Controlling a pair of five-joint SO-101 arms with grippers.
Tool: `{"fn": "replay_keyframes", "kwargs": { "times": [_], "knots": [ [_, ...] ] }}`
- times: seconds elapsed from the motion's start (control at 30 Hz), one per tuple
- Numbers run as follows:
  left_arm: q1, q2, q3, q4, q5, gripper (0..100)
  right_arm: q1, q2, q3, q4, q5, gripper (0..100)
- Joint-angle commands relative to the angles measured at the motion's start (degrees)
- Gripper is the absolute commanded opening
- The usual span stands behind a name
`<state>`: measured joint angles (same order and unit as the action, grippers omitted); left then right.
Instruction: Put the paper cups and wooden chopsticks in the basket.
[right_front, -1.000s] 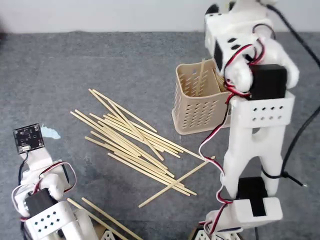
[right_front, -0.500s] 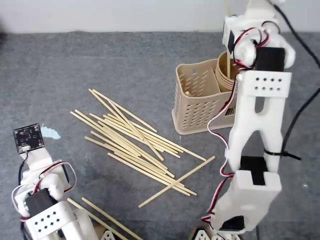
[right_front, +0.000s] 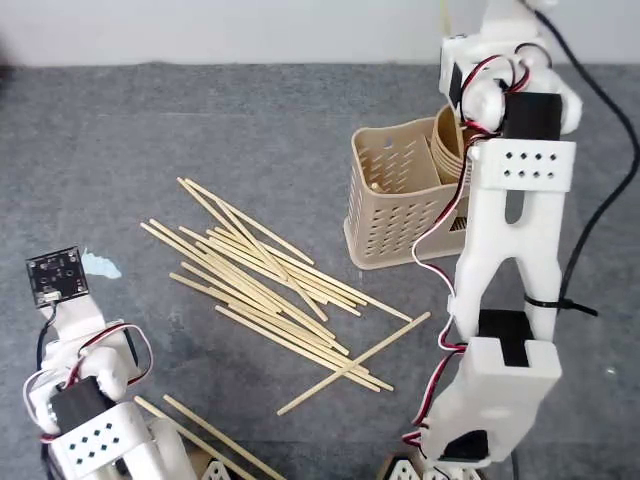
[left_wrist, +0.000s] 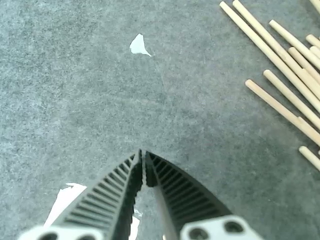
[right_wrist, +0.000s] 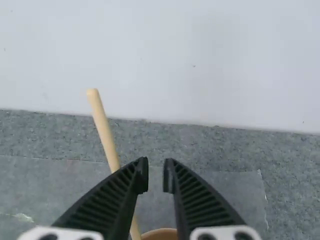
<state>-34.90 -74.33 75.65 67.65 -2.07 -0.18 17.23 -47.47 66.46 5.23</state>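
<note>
Chopsticks (right_front: 270, 285) of pale wood lie in one loose, criss-crossed heap at the middle of the counter (right_front: 200, 120). There are roughly twenty, but they overlap too much for an exact count. A single stick (right_front: 355, 363) lies slantwise across the heap's near end. Two further sticks (right_front: 215, 435) lie side by side at the front edge, just beside the left arm (right_front: 85, 400).

One beige slotted basket (right_front: 395, 215) stands upright near the far edge, right of the middle. Inside it, on its right side, sits a nested stack of paper cups (right_front: 450, 150); how many cannot be told.

The right arm (right_front: 515, 230) stretches from the front edge over the basket. The right hand (right_wrist: 155, 175) is above the basket's far side and points toward the wall. Its black ribbed fingers are parted by a narrow gap and grasp nothing. One upright chopstick (right_wrist: 102, 130) rises just beside one finger, outside the gap, and the rim of a cup shows below.

The left hand (left_wrist: 143, 160) hangs low over bare counter near the front left corner. It is clenched, its fingertips meeting with nothing between them. The ends of several sticks (left_wrist: 280, 60) lie well off to one side, and a white scrap (left_wrist: 139, 45) lies on the counter ahead of it.
</note>
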Motion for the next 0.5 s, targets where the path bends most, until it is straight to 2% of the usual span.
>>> {"fn": "replay_keyframes", "kwargs": {
  "times": [0.0, 0.23, 0.47],
  "knots": [
    [0.1, -0.7, -0.5, -1.1, 0.3, 1, -0.5, -5.8, -0.7, 2.2, 0.8, 11.4],
    [0.1, -0.7, -0.5, -1.1, 0.3, 1, -4.6, -11.5, -0.6, 7.9, -1.3, 11.4],
    [0.1, -0.7, -0.4, -1.0, 0.3, 1, -4.7, -8.0, 0.1, 5.6, -2.5, 11.4]
  ]
}}
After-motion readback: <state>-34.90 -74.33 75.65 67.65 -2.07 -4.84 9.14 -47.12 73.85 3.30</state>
